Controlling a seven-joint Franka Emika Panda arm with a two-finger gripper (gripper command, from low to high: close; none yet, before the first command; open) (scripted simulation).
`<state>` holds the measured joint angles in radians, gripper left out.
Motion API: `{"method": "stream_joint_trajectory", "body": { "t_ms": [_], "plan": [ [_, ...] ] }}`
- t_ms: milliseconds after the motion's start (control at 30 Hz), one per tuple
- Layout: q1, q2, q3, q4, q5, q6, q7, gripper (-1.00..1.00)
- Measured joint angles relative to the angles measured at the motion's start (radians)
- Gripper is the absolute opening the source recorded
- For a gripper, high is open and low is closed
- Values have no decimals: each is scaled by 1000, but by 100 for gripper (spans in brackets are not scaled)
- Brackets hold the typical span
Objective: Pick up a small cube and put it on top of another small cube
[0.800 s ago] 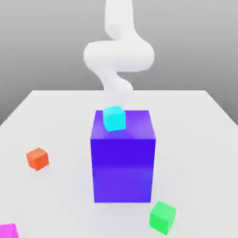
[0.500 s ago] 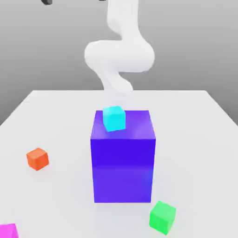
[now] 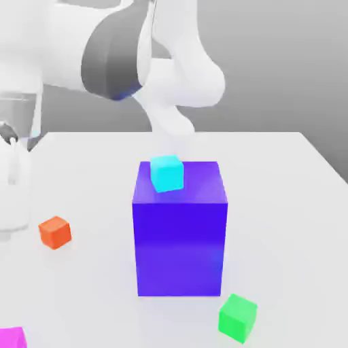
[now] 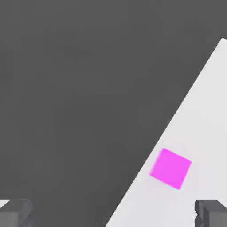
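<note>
Fingers [image 4: 113,215] spread wide, empty, above magenta cube [image 4: 170,168] near surface [image 4: 204,133] edge. Cyan cube [image 3: 167,172] sits atop tall blue block [image 3: 179,231].

The white robot arm [image 3: 102,61] has swung forward and toward the exterior view's left: 0.8 s ago only its rear links rose behind the large blue block, whereas now a big grey-and-white joint fills the upper left corner. A further white section of the arm [image 3: 13,183] has come down along the left edge, beside the small orange cube [image 3: 55,232].
</note>
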<state>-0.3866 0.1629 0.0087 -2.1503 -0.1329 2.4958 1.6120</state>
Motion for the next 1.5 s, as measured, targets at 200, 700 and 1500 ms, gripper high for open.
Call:
{"method": "stream_joint_trajectory", "body": {
  "t_ms": [200, 700, 1500],
  "plan": [
    [-47, 207, -29, 31, 90, 51, 101, 0],
    [-82, 417, -27, 73, 156, 163, 135, -100],
    [300, 109, 286, -354, -78, 264, -2, 100]
  ]
}}
